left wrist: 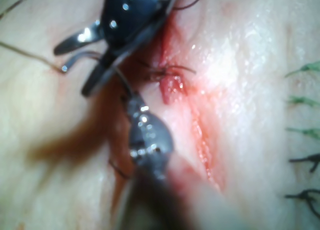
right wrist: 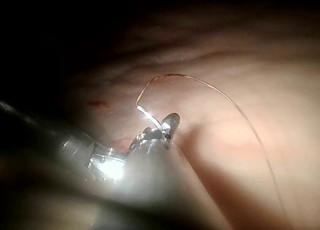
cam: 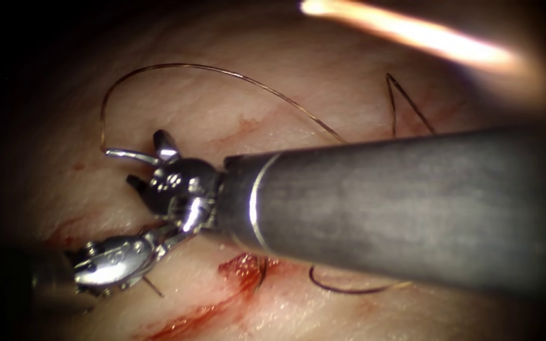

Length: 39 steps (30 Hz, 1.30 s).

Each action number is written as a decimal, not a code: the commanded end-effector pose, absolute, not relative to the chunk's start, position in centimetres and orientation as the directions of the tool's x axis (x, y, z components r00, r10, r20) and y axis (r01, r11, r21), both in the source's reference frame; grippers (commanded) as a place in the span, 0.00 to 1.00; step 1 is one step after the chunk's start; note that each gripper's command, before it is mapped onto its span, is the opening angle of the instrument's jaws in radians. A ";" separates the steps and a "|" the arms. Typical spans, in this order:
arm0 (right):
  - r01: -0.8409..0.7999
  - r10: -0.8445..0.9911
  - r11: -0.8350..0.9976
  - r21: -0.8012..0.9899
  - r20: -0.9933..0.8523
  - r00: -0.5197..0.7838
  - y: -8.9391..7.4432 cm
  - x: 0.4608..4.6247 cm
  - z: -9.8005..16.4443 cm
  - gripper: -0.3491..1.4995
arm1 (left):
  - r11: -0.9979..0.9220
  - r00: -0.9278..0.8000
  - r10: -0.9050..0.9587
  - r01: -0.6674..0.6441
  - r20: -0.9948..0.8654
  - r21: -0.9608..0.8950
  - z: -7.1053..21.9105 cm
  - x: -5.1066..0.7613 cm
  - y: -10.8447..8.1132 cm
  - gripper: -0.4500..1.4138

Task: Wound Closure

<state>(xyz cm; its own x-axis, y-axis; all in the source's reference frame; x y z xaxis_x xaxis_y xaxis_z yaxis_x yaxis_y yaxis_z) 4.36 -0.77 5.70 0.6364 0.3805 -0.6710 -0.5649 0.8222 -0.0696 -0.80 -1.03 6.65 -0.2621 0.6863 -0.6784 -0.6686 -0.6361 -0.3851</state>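
My right gripper (cam: pixel 135 165), nearest, is open around the needle (cam: pixel 124 153) near its thread (cam: pixel 222 72) end, clear of tissue (cam: pixel 349 95), left of the cut (cam: pixel 241 268). Left gripper (cam: pixel 159 243): cannot tell.

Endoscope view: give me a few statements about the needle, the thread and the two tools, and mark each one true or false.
1. The thread arcs over the tissue from the needle's tail end. True.
2. The needle lies loose, far from both tools. False: its tail end sits at the tip of the right tool. It is not gripped there, and the rest of its curve is hidden.
3. The left tool comes in from the lower left and reaches up towards the right tool's wrist. True.
4. The cut is dry. False: red fluid lies along it.
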 end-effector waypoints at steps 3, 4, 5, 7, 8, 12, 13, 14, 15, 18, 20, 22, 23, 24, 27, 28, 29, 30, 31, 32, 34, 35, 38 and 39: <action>-0.554 0.365 0.829 -0.076 -0.676 0.640 -0.8 4.37 5.8 0.12 | -0.635 -0.260 0.688 -0.668 -0.677 -0.389 6.7 -0.85 -1.1 0.02; -0.554 0.365 0.829 -0.076 -0.676 0.640 -0.8 4.37 5.8 0.12 | -0.635 -0.260 0.688 -0.668 -0.677 -0.389 6.7 -0.85 -1.1 0.02; -0.553 0.365 0.830 -0.075 -0.676 0.640 -0.8 4.35 5.8 0.00 | -0.638 -0.264 0.685 -0.668 -0.679 -0.383 6.7 -0.85 -1.1 0.02; -0.546 0.363 0.835 -0.067 -0.680 0.638 -0.8 4.31 5.7 0.00 | -0.635 -0.258 0.684 -0.671 -0.683 -0.383 6.7 -0.84 -1.1 0.03; -0.542 0.365 0.838 -0.062 -0.675 0.641 -0.8 4.30 5.7 0.00 | -0.637 -0.258 0.680 -0.672 -0.687 -0.378 6.6 -0.83 -1.1 0.02; -0.532 0.370 0.845 -0.054 -0.659 0.654 -0.8 4.29 5.8 0.00 | -0.634 -0.256 0.680 -0.676 -0.687 -0.376 6.6 -0.82 -1.1 0.04; -0.532 0.370 0.845 -0.054 -0.659 0.654 -0.8 4.29 5.8 0.00 | -0.634 -0.256 0.680 -0.676 -0.687 -0.375 6.6 -0.82 -1.1 0.07; -0.532 0.370 0.845 -0.054 -0.660 0.654 -0.8 4.29 5.8 0.00 | -0.633 -0.256 0.680 -0.677 -0.687 -0.375 6.6 -0.82 -1.1 0.17; -0.529 0.368 0.847 -0.049 -0.663 0.652 -0.8 4.27 5.8 0.00 | -0.632 -0.249 0.678 -0.678 -0.691 -0.376 6.6 -0.82 -1.0 0.41; -0.522 0.367 0.852 -0.041 -0.665 0.650 -0.8 4.21 5.7 0.00 | -0.621 -0.220 0.669 -0.689 -0.709 -0.372 6.6 -0.83 -1.0 0.68; -0.514 0.364 0.857 -0.030 -0.670 0.647 -0.8 4.14 5.7 0.00 | -0.639 -0.215 0.630 -0.689 -0.746 -0.342 6.6 -0.86 -0.9 0.89; -0.501 0.353 0.865 -0.017 -0.689 0.632 -0.8 3.99 5.7 0.00 | -0.639 -0.133 0.581 -0.685 -0.803 -0.350 6.5 -0.91 -0.8 0.92; -0.493 0.349 0.870 -0.008 -0.696 0.627 -0.8 3.93 5.7 0.00 | -0.645 -0.106 0.565 -0.674 -0.818 -0.359 6.5 -0.92 -0.8 0.93; -0.483 0.340 0.876 0.001 -0.712 0.615 -0.7 3.84 5.7 0.00 | -0.652 -0.086 0.554 -0.663 -0.828 -0.367 6.5 -0.92 -0.8 0.93; -0.466 0.318 0.885 0.012 -0.745 0.586 -0.7 3.58 5.7 0.00 | -0.670 -0.060 0.547 -0.629 -0.835 -0.394 6.3 -0.92 -0.8 0.93; -0.460 0.323 0.887 0.037 -0.762 0.561 -0.6 3.45 5.6 0.00 | -0.676 -0.057 0.551 -0.615 -0.833 -0.405 6.2 -0.91 -0.8 0.93; -0.452 0.326 0.890 0.060 -0.778 0.537 -0.6 3.22 5.6 0.00 | -0.687 -0.048 0.554 -0.589 -0.831 -0.425 6.1 -0.90 -0.8 0.93; -0.452 0.326 0.890 0.060 -0.778 0.537 -0.6 3.22 5.6 0.00 | -0.687 -0.048 0.554 -0.589 -0.831 -0.425 6.1 -0.90 -0.8 0.93; -0.435 0.318 0.898 0.069 -0.785 0.532 -0.5 3.07 5.6 0.00 | -0.694 -0.039 0.555 -0.572 -0.831 -0.437 6.0 -0.89 -0.7 0.93; -0.417 0.315 0.905 0.079 -0.785 0.534 -0.5 2.95 5.6 0.00 | -0.698 -0.032 0.555 -0.561 -0.831 -0.445 6.0 -0.88 -0.7 0.93; -0.300 0.324 0.937 0.179 -0.768 0.552 -0.5 2.42 5.7 0.00 | -0.716 0.000 0.552 -0.512 -0.834 -0.474 5.8 -0.87 -0.7 0.92; -0.300 0.324 0.937 0.179 -0.768 0.552 -0.5 2.42 5.7 0.00 | -0.716 0.000 0.552 -0.512 -0.834 -0.474 5.8 -0.87 -0.7 0.92; -0.231 0.334 0.941 0.247 -0.782 0.526 -0.4 1.86 5.8 0.00 | -0.744 0.015 0.550 -0.445 -0.835 -0.498 5.7 -0.93 -0.7 0.92; -0.212 0.338 0.941 0.265 -0.789 0.513 -0.3 1.77 5.8 0.00 | -0.755 0.020 0.548 -0.420 -0.836 -0.504 5.7 -0.97 -0.8 0.92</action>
<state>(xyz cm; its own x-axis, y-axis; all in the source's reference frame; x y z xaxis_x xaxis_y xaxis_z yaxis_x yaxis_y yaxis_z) 1.79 -0.30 5.68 0.4971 0.3329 -0.8013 -0.1871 0.9429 0.2756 -0.94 -0.70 5.66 0.0231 0.5435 -0.8391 -0.4041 -0.7626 -0.5051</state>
